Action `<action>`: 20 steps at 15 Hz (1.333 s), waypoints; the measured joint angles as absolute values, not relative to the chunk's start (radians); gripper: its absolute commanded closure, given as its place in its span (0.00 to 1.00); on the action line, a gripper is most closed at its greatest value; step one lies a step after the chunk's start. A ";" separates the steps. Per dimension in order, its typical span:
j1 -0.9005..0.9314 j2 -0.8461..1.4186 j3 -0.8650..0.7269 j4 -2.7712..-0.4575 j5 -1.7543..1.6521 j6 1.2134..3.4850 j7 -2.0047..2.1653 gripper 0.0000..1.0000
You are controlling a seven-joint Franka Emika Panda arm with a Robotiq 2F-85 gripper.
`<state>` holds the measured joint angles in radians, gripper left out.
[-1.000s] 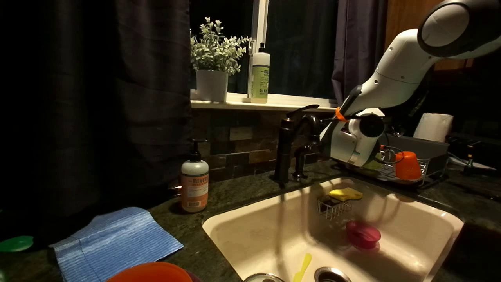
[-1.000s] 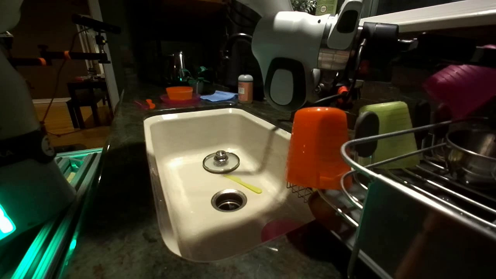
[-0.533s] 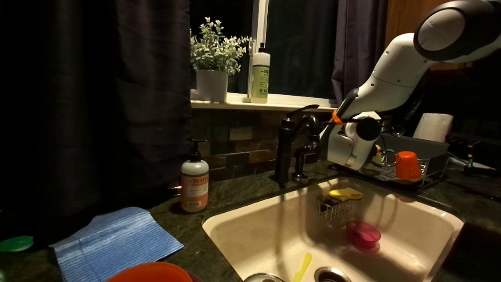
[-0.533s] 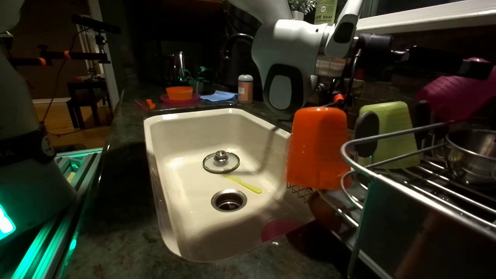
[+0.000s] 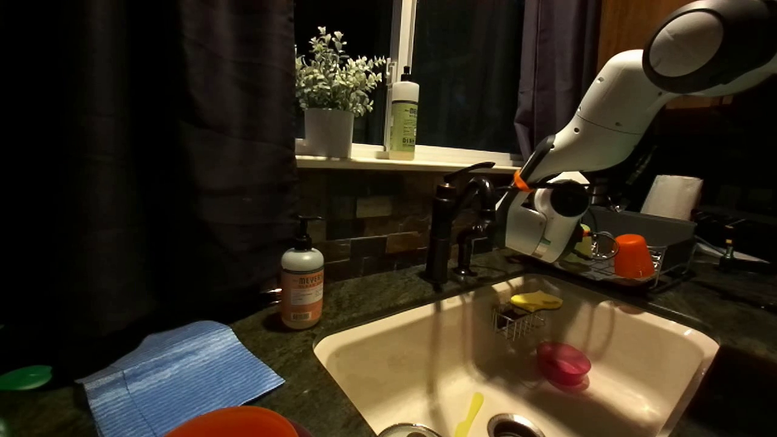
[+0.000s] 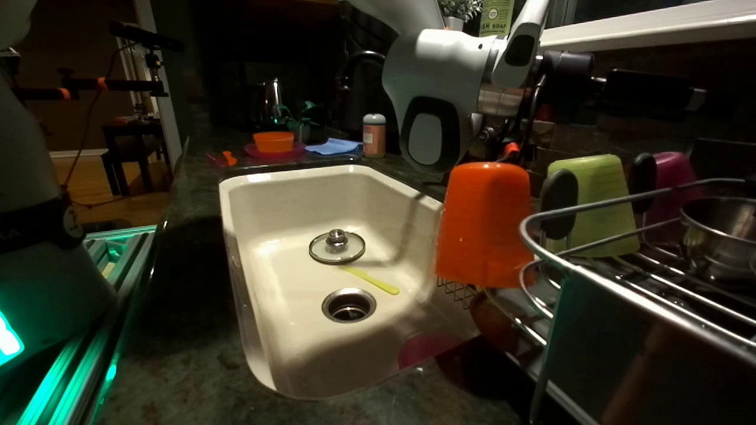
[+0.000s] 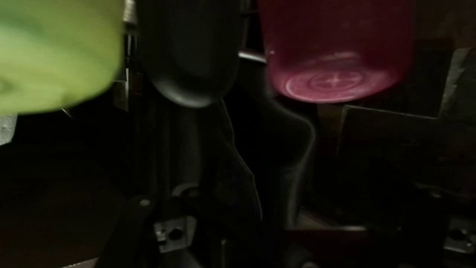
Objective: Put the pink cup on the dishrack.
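1. The arm (image 5: 619,115), cropped in both exterior views.
2. The dishrack (image 6: 648,310), running out of an exterior view.
3. The gripper (image 6: 696,99), nearly lost in shadow, fingers spread.
4. The pink cup (image 7: 336,52), smooth deep magenta, base-up in the dishrack, partly behind a dark rounded piece (image 6: 642,183); the wrist view crops its mouth end.

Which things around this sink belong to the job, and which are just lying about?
For the job:
upside-down magenta-pink plastic cup
low silver wire dishrack

Just lying about, among others:
tapered orange plastic cup
tapered lime-green plastic cup
low, rounded magenta dish
slim yellow-green plastic knife
round clear glass lid
flat ribbed blue cloth
flat yellow sponge
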<state>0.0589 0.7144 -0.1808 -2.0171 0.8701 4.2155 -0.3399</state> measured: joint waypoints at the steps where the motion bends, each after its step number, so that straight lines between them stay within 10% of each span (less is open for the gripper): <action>1: 0.060 0.712 -0.177 -2.019 0.894 4.215 -0.352 0.00; 20: 0.115 0.506 -0.054 -2.148 1.289 4.155 -0.855 0.00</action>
<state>0.1152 0.5064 -0.0535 -2.1481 1.2894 4.1552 -0.8551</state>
